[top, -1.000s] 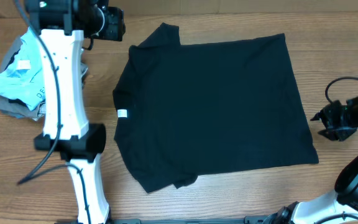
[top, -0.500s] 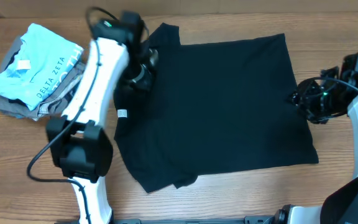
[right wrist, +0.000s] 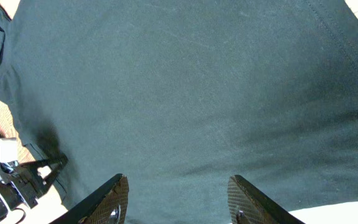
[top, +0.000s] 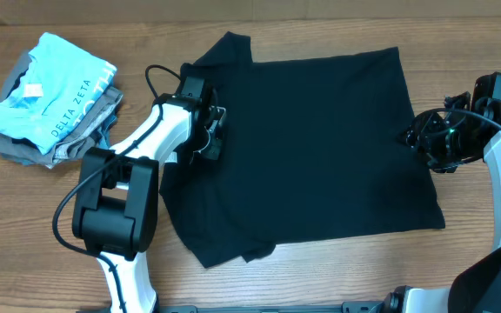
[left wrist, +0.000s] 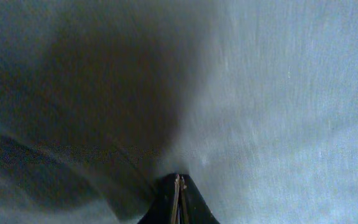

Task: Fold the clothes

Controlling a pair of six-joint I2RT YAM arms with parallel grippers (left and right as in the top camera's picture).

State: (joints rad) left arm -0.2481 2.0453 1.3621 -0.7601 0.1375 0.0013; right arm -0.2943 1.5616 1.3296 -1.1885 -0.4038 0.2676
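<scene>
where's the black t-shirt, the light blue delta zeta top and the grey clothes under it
black T-shirt (top: 320, 148): overhead view, middle of its flat body
light blue top (top: 55, 96): overhead view, by its printed lettering
grey clothes (top: 20, 152): overhead view, lower edge of the pile

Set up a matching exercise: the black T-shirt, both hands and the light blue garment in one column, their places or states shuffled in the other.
Column one
1. black T-shirt
2. left hand
3. right hand
4. light blue garment

Column two
A. open, fingers apart above the shirt
B. lying on top of the grey garments, off to one side
C. spread flat on the table
D. shut, pinching dark fabric

Pairs: 1-C, 2-D, 3-A, 4-B
</scene>
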